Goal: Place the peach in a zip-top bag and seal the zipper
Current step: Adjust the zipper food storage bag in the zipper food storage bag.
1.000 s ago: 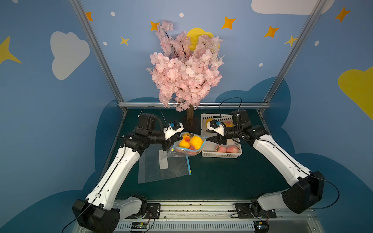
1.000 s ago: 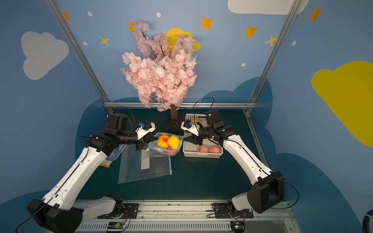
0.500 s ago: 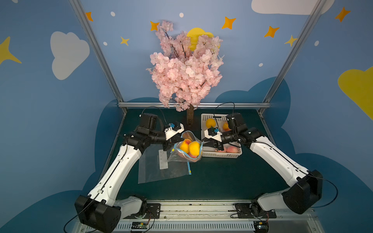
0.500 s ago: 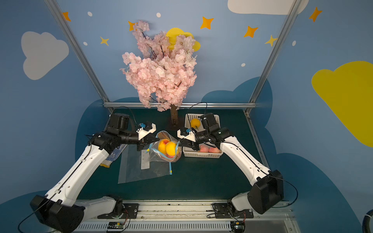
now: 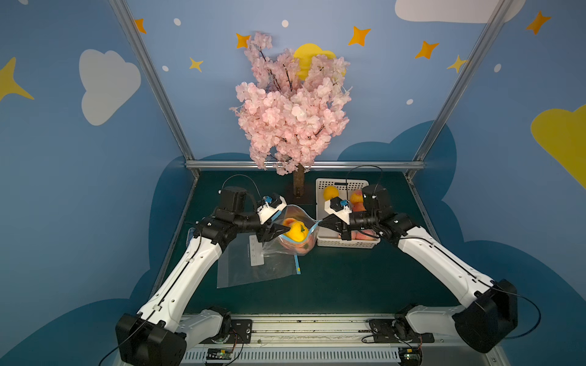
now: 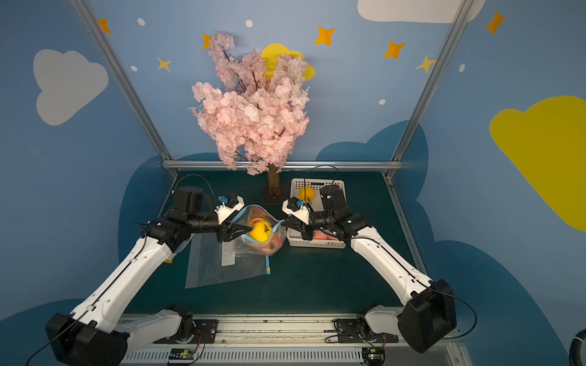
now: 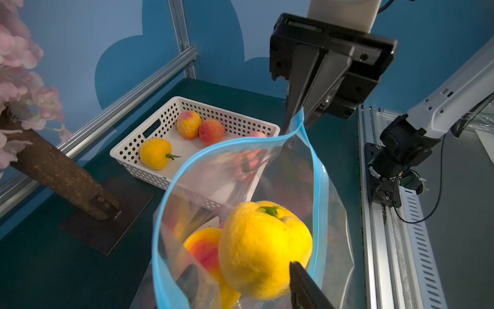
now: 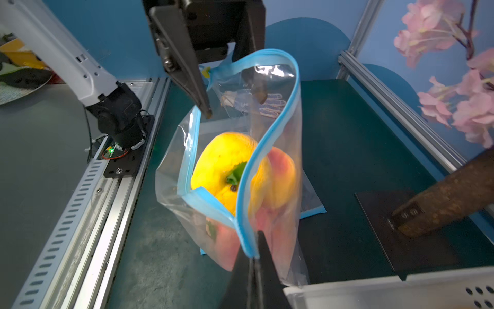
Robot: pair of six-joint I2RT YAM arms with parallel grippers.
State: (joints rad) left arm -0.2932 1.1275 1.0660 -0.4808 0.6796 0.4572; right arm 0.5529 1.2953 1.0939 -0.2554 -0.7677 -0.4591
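A clear zip-top bag (image 5: 288, 251) with a blue zipper rim (image 8: 270, 139) stands open in mid-table. A yellow peach (image 5: 296, 233) (image 7: 264, 248) lies on top inside it, with orange-red peaches (image 8: 280, 171) beneath. My right gripper (image 5: 318, 221) (image 8: 254, 256) is shut on the zipper's end nearest the basket. At the opposite end my left gripper (image 5: 280, 229) (image 7: 246, 283) is open. One of its fingers (image 8: 187, 75) is outside the rim, and the other shows through the plastic. In both top views the bag (image 6: 269, 248) hangs between the two grippers.
A white perforated basket (image 5: 345, 244) (image 7: 133, 157) with several more peaches sits just behind my right gripper. A flat empty bag (image 5: 253, 269) lies under my left arm. The blossom tree's trunk (image 5: 298, 187) and dark base plate (image 8: 401, 227) stand at the back.
My right gripper moved in from the basket and shut on the bag's zipper end. My left gripper, shut on the other end before, has opened. The bag shifted slightly toward the front.
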